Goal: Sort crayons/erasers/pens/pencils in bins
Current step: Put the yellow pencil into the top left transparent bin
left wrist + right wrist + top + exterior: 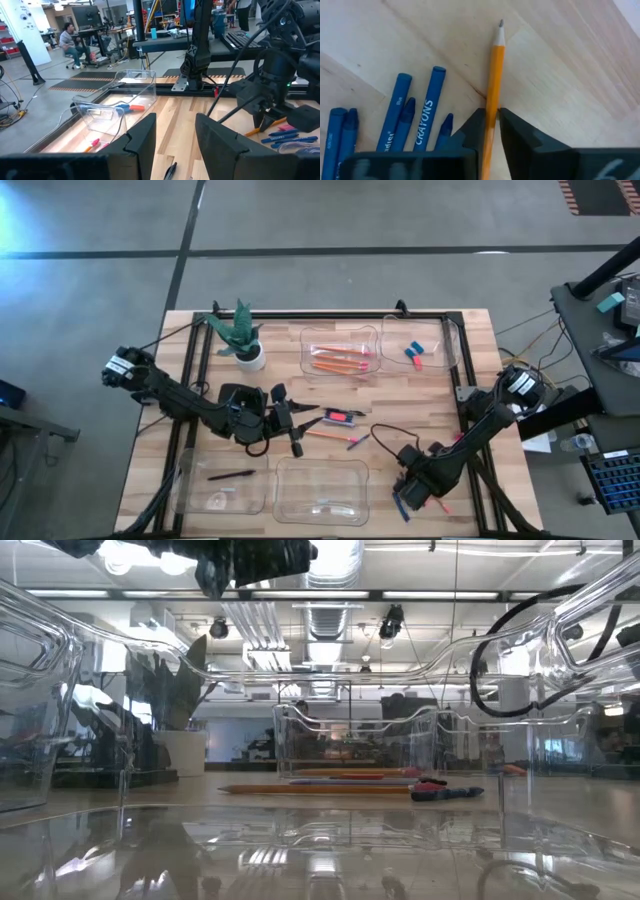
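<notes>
One orange pencil (493, 75) sits pinched between the right gripper's (491, 120) narrowed fingers, just beside the blue crayons (427, 117) on the wooden table (470, 370). The step looks like pickup; next, lift and carry it to the pencil bin (340, 350). The left gripper (172, 135) hovers part-open, empty, well away. Beyond lies a workshop room.
</notes>
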